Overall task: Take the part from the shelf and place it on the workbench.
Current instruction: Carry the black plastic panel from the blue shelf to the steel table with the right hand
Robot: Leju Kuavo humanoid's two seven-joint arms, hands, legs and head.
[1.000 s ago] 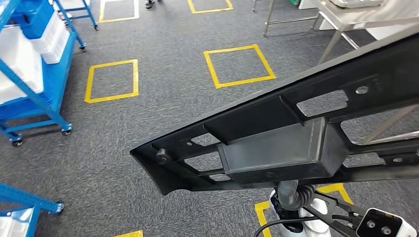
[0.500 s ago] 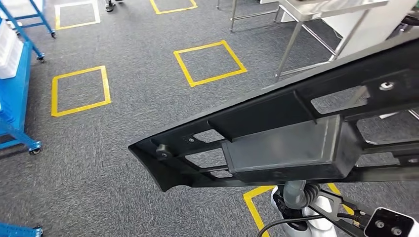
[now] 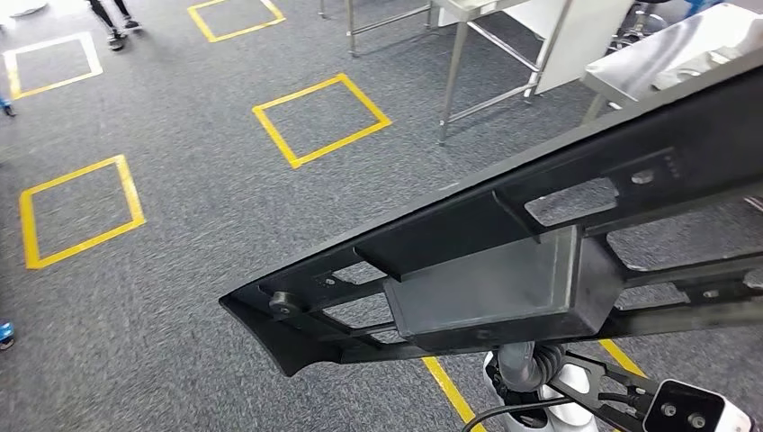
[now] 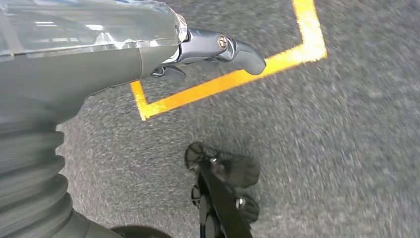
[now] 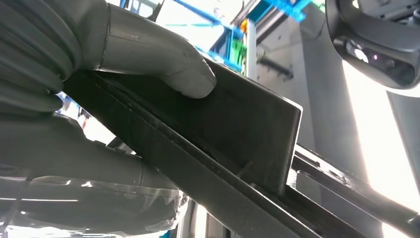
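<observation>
Long black part carried over grey carpet marked with yellow squares.

The floor (image 3: 180, 270) is grey carpet with yellow taped squares (image 3: 321, 120); steel-legged tables (image 3: 504, 54) stand at the far side, well beyond the right hand, and a person's feet (image 3: 117, 36) show at the far edge. The part (image 3: 504, 261), a long black ribbed plastic frame with cut-outs and a box-like pocket, runs with its long axis slanting from its tapered end low on the robot's left up and away to the right. The right hand (image 5: 124, 99) grips it, thumb pressed on the pocket's flat wall and the other fingers beneath. The left hand (image 4: 148, 49) hangs over the carpet holding nothing, fingers extended.
</observation>
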